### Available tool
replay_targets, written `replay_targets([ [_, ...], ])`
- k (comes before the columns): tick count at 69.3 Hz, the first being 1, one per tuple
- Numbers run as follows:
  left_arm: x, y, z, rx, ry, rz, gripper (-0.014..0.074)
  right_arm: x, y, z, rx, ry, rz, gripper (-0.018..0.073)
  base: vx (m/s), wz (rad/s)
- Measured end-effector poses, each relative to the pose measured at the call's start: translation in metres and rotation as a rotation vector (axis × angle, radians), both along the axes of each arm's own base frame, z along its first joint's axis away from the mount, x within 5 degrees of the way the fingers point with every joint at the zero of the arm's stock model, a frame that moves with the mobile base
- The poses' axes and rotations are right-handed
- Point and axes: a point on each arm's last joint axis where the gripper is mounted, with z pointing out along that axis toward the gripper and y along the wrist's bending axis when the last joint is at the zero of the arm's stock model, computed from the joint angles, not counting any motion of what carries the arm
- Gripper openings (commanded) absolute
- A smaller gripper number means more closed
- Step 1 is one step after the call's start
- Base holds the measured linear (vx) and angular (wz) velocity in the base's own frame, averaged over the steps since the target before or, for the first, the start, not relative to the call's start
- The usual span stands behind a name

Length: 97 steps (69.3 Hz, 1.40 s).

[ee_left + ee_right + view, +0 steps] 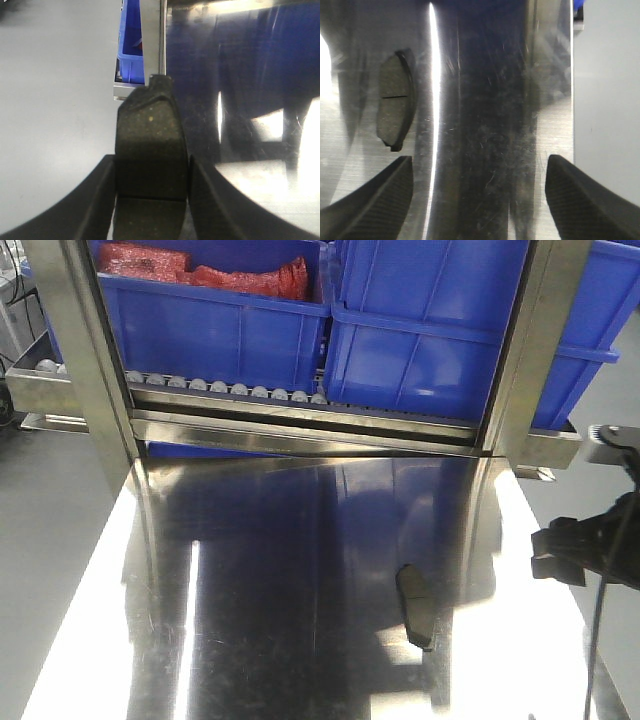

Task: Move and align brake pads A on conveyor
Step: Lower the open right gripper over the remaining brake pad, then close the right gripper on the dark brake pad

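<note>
Left gripper (151,170) is clamped on one brake pad (150,120). Its fingers (100,200) pinch the long edges beside the cross groove, prob. so the pad stays square for laying down in line. Pad points fwd to top of frame, over the border btw grey floor and steel tabletop (240,75). Wrist looks level, pointing along that edge.

Right gripper (477,175) hangs spread wide & empty, low over the tabletop. Second brake pad (395,100) lies flat at upper left of its view, off to one side, not btw the jaws. Conveyor is at the top of the front view.
</note>
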Motion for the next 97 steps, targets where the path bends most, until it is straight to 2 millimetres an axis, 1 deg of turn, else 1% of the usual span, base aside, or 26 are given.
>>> replay_targets([
  [10, 0.0, 0.0, 0.0, 0.0, 0.0, 0.0, -0.0006, 0.021, 0.008, -0.012, -0.016, 0.087, 0.038, 0.0516, 0.0, 0.0],
  [23, 0.0, 0.0, 0.0, 0.001, 0.0, -0.001, -0.0006, 0.045, 0.031, -0.027, -0.047, 0.156, 0.066, 0.0516, 0.0, 0.0],
  [29, 0.0, 0.0, 0.0, 0.001, 0.0, -0.001, -0.0006, 0.054, 0.044, -0.033, -0.057, 0.186, 0.081, 0.0516, 0.0, 0.0],
  [50, 0.0, 0.0, 0.0, 0.001, 0.0, -0.001, -0.0006, 0.081, 0.103, -0.056, -0.082, 0.255, 0.129, 0.0516, 0.0, 0.0],
  [65, 0.0, 0.0, 0.0, 0.001, 0.0, -0.001, -0.0006, 0.091, 0.136, -0.073, -0.121, 0.304, 0.187, 0.0516, 0.0, 0.0],
  [70, 0.0, 0.0, 0.0, 0.001, 0.0, -0.001, -0.0006, 0.093, 0.142, -0.078, -0.132, 0.318, 0.196, 0.0516, 0.0, 0.0],
  [77, 0.0, 0.0, 0.0, 0.001, 0.0, -0.001, -0.0006, 0.095, 0.143, -0.085, -0.15, 0.337, 0.189, 0.0516, 0.0, 0.0],
  [97, 0.0, 0.0, 0.0, 0.001, 0.0, -0.001, -0.0006, 0.098, 0.136, -0.088, -0.201, 0.341, 0.171, 0.0516, 0.0, 0.0],
])
